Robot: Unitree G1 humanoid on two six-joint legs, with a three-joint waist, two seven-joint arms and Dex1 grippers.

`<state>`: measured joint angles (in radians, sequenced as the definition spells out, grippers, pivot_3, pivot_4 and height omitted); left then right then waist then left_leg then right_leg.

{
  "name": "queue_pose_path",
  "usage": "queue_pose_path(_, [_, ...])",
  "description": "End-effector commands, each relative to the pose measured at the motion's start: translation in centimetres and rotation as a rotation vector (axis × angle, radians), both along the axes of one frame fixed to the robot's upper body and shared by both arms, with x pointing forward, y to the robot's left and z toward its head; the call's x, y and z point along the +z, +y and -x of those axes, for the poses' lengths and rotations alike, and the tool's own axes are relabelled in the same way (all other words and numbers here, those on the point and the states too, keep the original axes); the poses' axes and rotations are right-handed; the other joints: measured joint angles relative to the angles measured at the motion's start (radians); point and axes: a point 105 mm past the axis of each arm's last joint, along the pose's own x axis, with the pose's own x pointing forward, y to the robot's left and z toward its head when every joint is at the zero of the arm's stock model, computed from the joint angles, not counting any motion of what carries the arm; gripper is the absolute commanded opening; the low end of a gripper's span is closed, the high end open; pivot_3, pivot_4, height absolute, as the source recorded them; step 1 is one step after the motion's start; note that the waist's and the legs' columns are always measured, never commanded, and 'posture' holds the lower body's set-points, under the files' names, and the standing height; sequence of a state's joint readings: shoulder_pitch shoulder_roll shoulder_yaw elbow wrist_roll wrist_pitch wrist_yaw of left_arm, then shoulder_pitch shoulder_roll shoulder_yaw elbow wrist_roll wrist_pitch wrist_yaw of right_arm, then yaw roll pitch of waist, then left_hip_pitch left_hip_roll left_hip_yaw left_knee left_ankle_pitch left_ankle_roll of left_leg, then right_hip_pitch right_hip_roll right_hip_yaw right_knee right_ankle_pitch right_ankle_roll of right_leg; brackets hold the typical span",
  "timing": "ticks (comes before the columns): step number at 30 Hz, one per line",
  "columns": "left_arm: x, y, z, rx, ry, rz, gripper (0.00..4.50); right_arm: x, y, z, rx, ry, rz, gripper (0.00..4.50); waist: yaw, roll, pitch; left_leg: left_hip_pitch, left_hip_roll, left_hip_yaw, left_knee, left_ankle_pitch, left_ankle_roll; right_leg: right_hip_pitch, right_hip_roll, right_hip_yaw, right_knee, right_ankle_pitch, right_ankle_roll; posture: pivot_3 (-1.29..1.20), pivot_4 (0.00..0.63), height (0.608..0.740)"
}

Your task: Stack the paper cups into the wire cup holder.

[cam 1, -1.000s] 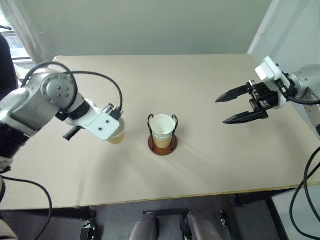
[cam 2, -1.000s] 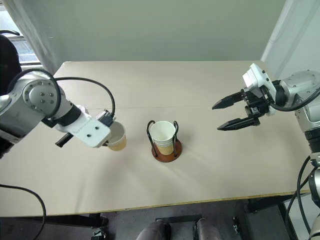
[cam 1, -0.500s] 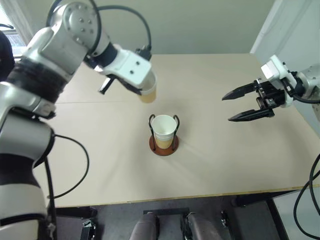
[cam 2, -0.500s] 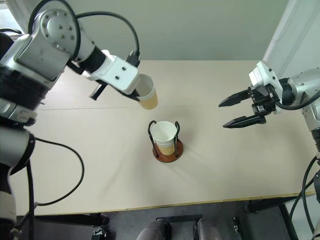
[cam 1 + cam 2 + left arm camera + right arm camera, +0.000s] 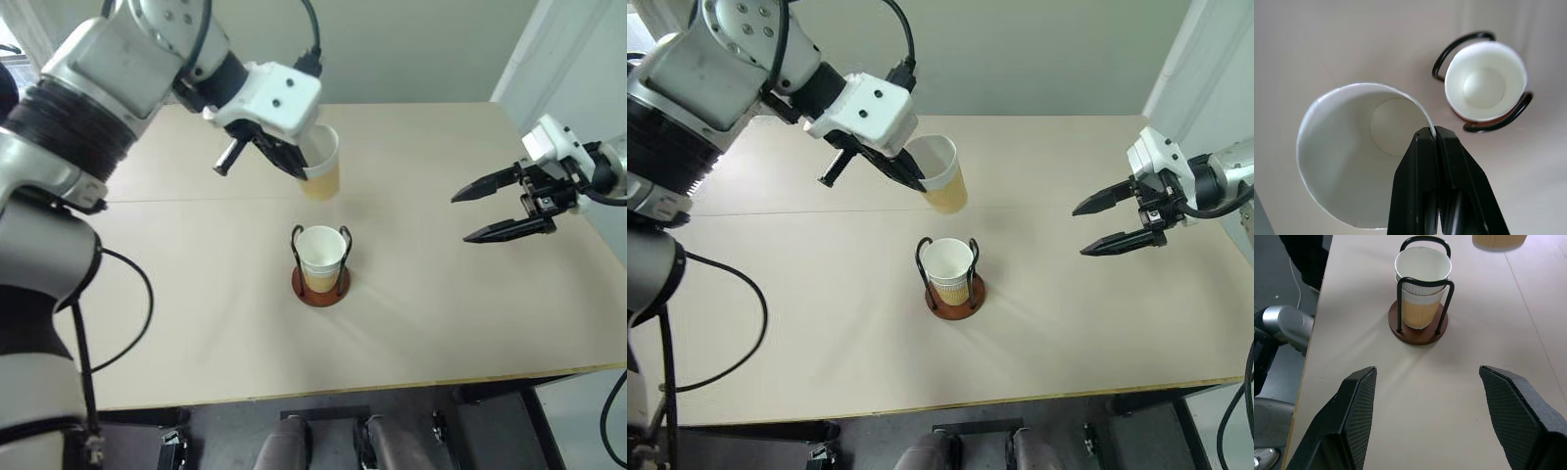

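The two head views look forward and steeply down over the table [image 5: 441, 323] and take in nearly the same scene. The left wrist view looks along the left gripper [image 5: 1435, 134], close above the held paper cup [image 5: 1347, 152], with the wire cup holder [image 5: 1481, 81] beyond the fingertips. The right wrist view looks past the right gripper [image 5: 1425, 377] at that same holder, well beyond the fingers.

We note a beige table [image 5: 441, 323] with a faint seam across it. Behind stands a pale green wall [image 5: 411, 49]; a white panel [image 5: 568, 69] rises at the right. Dark floor [image 5: 225, 436] lies below the near edge.
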<state>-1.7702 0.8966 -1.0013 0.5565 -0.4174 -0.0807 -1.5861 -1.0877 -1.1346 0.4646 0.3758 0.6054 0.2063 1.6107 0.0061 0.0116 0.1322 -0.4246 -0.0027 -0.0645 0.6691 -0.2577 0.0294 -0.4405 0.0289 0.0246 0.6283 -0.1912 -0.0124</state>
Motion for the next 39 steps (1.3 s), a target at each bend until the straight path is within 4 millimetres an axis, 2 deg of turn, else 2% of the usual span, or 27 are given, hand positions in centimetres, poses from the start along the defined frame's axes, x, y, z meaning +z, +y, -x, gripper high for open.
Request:
queue_pose_path(1, [1.3,-0.6,1.5,-0.035,0.025,0.012,0.02,1.4,-0.2,0.2,0.008,-0.047,-0.003,3.38,0.003,0.0,0.0,0.0,0.0,0.001,0.0,0.0,0.0,0.0,0.0,0.0,0.0,0.0,0.0,0.0,0.15,0.74])
queue_pose_path(6, [1.1,-1.1,2.0,-0.053,0.059,0.012,0.02,1.5,-0.3,0.2,0.007,-0.047,0.001,3.38,0.006,0.001,0.0,0.0,0.0,0.001,0.003,0.0,0.002,0.001,0.0,-0.001,0.001,0.001,0.001,0.0,0.15,0.74])
queue_pose_path(12, [-0.5,-1.1,2.7,-0.077,0.12,-0.02,0.02,1.6,-0.4,0.4,0.007,-0.045,0.004,3.38,0.005,0.001,0.0,0.0,-0.001,0.001,0.007,0.0,0.002,0.002,0.0,0.0,0.002,0.001,0.001,0.0,0.15,0.74])
queue_pose_path(16, [-1.0,-1.5,3.0,-0.092,0.144,-0.02,0.02,1.6,-0.4,0.4,0.006,-0.045,0.005,3.38,0.004,0.001,0.0,0.0,0.0,0.0,0.008,0.0,0.002,0.002,0.0,0.0,0.002,0.001,0.002,0.0,0.15,0.74])
queue_pose_path(29, [-2.7,0.0,2.6,-0.071,0.139,-0.092,0.02,1.7,-0.3,0.5,0.008,-0.044,0.0,3.38,0.003,0.002,0.001,0.0,0.0,0.001,0.011,0.0,0.003,0.003,0.0,0.0,0.004,0.002,0.002,0.0,0.15,0.74])
queue_pose_path(39, [-3.5,0.1,2.6,-0.083,0.158,-0.1,0.02,1.8,-0.2,0.6,0.006,-0.044,0.002,3.38,0.003,0.002,0.001,0.0,-0.001,0.001,0.012,0.0,0.003,0.003,0.0,-0.001,0.004,0.002,0.003,0.0,0.15,0.74])
